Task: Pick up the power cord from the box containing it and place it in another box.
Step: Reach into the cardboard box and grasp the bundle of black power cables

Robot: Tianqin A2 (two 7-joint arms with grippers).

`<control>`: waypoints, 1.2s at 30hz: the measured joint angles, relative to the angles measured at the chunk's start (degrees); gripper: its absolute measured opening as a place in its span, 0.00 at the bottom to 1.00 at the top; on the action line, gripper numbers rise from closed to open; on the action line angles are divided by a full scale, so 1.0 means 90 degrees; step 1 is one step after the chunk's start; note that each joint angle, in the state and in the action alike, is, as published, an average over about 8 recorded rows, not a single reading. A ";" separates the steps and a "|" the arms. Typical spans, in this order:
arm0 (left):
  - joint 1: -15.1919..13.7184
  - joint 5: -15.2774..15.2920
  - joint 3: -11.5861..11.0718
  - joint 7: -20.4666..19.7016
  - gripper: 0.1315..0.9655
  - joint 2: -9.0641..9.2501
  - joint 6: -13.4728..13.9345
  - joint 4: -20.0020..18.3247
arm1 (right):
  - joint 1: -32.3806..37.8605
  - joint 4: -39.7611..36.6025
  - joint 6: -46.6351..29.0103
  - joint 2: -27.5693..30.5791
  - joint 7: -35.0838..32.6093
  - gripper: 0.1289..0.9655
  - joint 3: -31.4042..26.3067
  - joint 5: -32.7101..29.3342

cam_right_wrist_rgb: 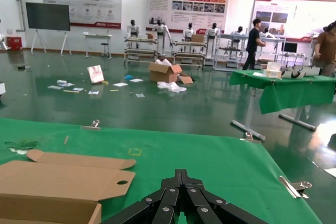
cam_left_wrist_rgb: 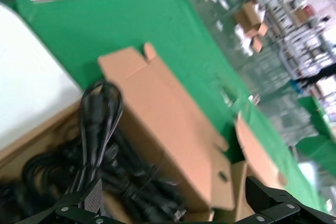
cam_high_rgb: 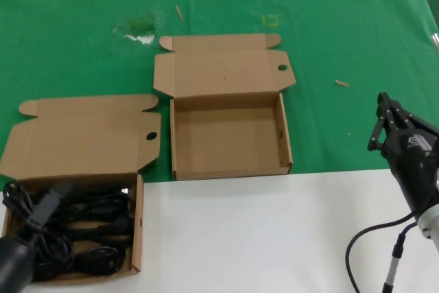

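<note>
Power cord (cam_high_rgb: 68,228) transfer is at its start: the empty box (cam_high_rgb: 230,138) awaits on the surface (cam_high_rgb: 274,238), the cord lies in the full box (cam_high_rgb: 137,224), the left hand (cam_left_wrist_rgb: 173,208) hovers spread above it, the right hand (cam_high_rgb: 387,125) idles clenched.

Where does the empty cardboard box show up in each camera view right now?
Head view: empty box centre, lid open behind it.
Left wrist view: only its corner, beyond the box of cords.
Right wrist view: its lid, low at one side.
Shared landmark: green cloth.
</note>
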 joint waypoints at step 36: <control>-0.0633 0.1026 -0.0626 0.0370 0.92 0.0003 -0.0027 0.0639 | 0.0000 0.0000 0.0000 0.0000 0.0000 0.01 0.0000 0.0000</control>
